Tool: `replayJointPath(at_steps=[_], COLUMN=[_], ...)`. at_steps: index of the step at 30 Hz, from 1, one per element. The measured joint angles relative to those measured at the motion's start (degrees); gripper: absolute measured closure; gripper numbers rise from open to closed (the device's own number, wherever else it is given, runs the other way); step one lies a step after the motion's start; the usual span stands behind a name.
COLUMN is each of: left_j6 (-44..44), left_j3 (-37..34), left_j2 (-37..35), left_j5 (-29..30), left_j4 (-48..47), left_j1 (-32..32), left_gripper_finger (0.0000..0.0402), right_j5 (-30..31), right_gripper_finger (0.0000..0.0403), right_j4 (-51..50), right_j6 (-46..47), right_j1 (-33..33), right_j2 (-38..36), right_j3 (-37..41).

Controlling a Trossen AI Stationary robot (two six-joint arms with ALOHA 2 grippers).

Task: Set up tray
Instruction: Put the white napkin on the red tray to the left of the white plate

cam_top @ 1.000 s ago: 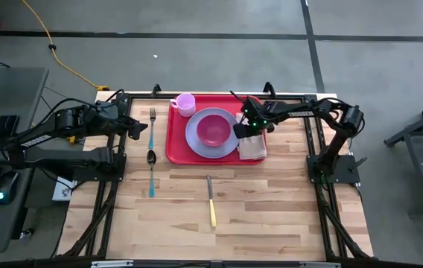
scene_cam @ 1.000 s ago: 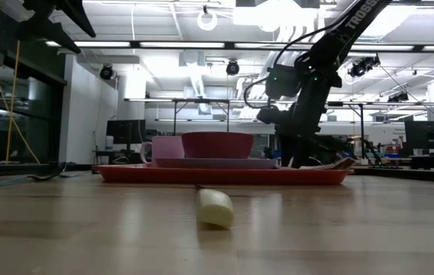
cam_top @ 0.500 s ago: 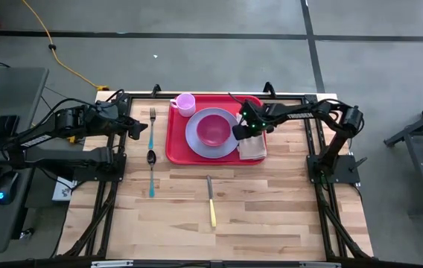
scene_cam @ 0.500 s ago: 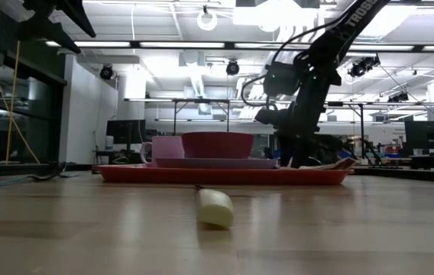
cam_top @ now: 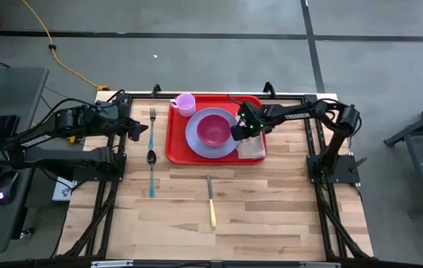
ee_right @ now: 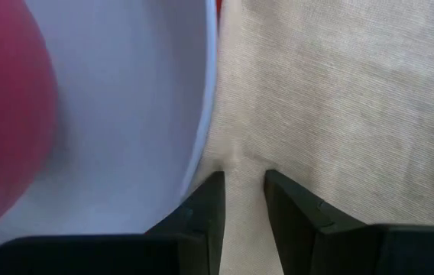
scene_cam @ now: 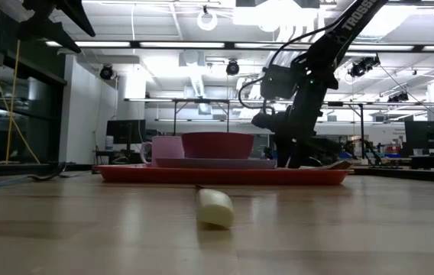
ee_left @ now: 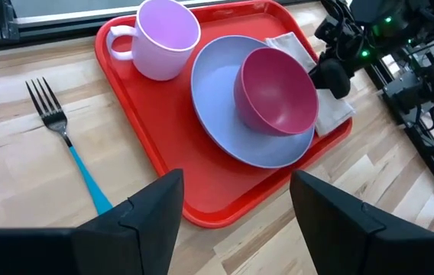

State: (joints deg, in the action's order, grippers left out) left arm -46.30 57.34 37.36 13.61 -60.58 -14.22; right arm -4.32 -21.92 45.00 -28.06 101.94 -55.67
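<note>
The red tray (cam_top: 176, 151) lies at the far middle of the table. On it sit a lavender plate (cam_top: 196, 141) with a magenta bowl (cam_top: 213, 128), a pink mug (cam_top: 185, 103) in the far left corner, and a beige napkin (cam_top: 254, 149) flat along the right side. The napkin's edge runs under the plate's rim (ee_right: 205, 99). My right gripper (cam_top: 239, 134) points steeply down on the napkin beside the plate and is slightly open. My left gripper (ee_left: 236, 198) hangs open above the table left of the tray, holding nothing. My right gripper comes from above, pointing steeply down, and holds its two fingertips slightly apart at the flat napkin, right beside the plate's rim. The napkin lies flat on the tray, with faint creases.
A fork (cam_top: 153, 123) and a spoon (cam_top: 151, 167), both blue-handled, lie on the wood left of the tray. A yellow-handled knife (cam_top: 211, 205) lies in front of it. Bare tabletop fills the near half. Arm frames stand at the left and right edges.
My right gripper has edged a little toward the plate and slightly down, its fingers staying on the napkin. The napkin and dishes lie as before.
</note>
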Motion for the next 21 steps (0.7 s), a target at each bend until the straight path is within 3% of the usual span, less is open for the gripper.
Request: replayJointPath(at_steps=[21], left_j6=[1.0], left_j3=[0.0], left_j2=[0.0], left_j5=[-0.2], left_j4=[-0.6], left_j1=[0.0], left_gripper_finger=[0.0131], right_j5=[-1.0], right_gripper_finger=[0.0325], right_j4=[-0.4], right_j6=[-1.5], right_j1=[-4.4], right_j2=[-2.5], right_j3=[0.5])
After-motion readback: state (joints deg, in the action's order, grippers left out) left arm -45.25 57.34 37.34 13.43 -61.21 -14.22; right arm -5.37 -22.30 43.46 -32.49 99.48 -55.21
